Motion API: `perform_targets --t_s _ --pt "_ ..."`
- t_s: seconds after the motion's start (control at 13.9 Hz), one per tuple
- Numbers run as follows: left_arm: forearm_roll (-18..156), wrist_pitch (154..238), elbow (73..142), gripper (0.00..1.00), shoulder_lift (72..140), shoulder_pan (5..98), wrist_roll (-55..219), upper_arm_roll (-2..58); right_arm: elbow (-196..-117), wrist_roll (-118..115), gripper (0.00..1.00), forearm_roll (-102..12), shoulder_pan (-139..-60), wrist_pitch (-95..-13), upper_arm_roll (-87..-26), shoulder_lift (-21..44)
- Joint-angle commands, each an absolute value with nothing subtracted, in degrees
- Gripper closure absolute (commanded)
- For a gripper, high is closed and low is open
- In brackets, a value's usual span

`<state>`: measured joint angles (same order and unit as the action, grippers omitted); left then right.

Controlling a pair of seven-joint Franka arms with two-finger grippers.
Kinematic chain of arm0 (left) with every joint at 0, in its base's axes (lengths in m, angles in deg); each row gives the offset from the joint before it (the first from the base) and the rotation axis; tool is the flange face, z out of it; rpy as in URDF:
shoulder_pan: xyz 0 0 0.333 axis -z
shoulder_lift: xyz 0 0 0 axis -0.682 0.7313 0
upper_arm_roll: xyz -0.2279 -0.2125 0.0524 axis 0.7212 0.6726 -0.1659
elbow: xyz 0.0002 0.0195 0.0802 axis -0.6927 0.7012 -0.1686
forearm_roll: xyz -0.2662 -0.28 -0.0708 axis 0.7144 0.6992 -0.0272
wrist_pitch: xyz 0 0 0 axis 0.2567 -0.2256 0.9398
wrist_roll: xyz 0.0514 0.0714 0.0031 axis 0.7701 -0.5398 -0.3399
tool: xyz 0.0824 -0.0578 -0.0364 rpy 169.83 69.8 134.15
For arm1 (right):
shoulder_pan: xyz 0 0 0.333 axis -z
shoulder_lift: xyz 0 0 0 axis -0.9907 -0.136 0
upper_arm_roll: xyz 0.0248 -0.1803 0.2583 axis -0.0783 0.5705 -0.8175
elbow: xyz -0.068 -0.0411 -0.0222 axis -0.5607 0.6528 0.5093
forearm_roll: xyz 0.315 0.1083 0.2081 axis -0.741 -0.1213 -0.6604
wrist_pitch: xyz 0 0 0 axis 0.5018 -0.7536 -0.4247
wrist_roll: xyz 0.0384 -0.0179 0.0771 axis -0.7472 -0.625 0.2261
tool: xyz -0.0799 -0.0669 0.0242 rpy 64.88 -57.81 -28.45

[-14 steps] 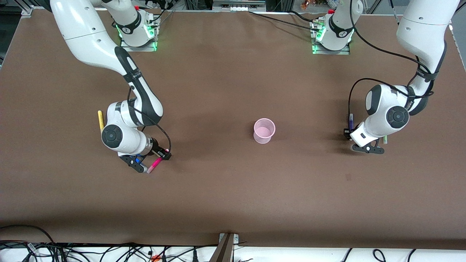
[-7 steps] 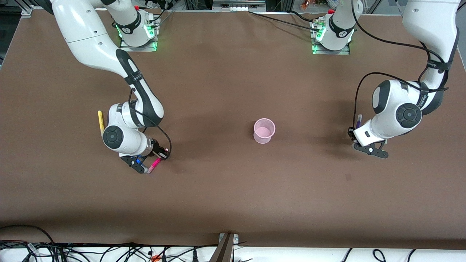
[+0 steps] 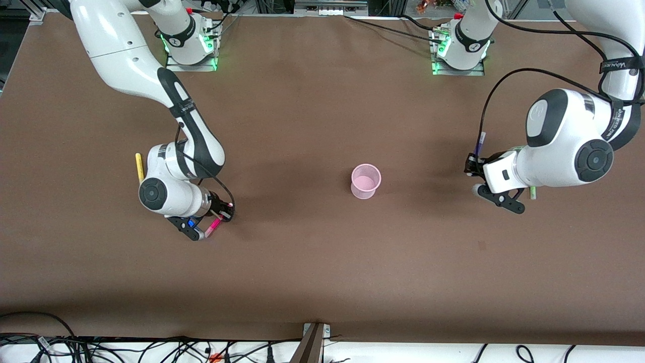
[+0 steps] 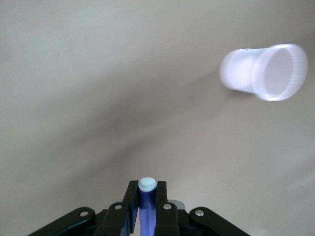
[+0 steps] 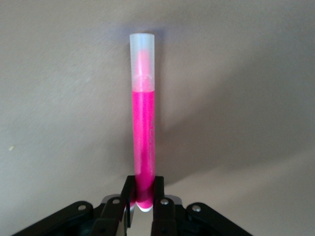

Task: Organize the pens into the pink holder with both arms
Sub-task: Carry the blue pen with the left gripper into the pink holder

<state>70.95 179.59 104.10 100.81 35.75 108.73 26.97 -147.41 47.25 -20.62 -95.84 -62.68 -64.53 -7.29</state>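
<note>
Right gripper [image 3: 211, 228], low over the table [image 3: 312, 282] toward the right arm's end, is clamped on the pink pen [image 3: 213, 227], jaws nearly closed around its barrel. Yellow pen [image 3: 139, 167] lies at its 10 o'clock. Pink cup [image 3: 366, 181] stands mid-table. Left gripper [image 3: 477, 174], at the cup's 3 o'clock, pinches the purple pen [image 3: 481, 143]. Green pen [image 3: 532, 192] lies under that arm.

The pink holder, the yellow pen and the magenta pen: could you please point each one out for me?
pink holder [image 3: 366, 172]: front view, on its round rim.
yellow pen [image 3: 139, 166]: front view, mid-barrel, lying on the table.
magenta pen [image 5: 144, 132]: right wrist view, mid-barrel.
</note>
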Motion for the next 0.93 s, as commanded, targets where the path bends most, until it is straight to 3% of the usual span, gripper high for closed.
perform_targets --t_s 0.0,0.43,0.86 --pt "79.84 179.0 101.19 1.0 102.59 35.97 119.15 29.18 -140.45 46.72 1.0 -23.37 -95.37 -51.32 -64.46 -6.32" --pt "96.47 180.23 95.93 1.0 112.69 37.9 138.23 30.85 -131.82 46.72 1.0 -40.92 -92.47 -31.79 -63.94 -3.86" --pt "108.85 184.8 93.63 1.0 118.75 43.0 156.42 30.85 -131.82 47.78 1.0 -63.87 -89.74 -25.18 -64.29 -3.77"
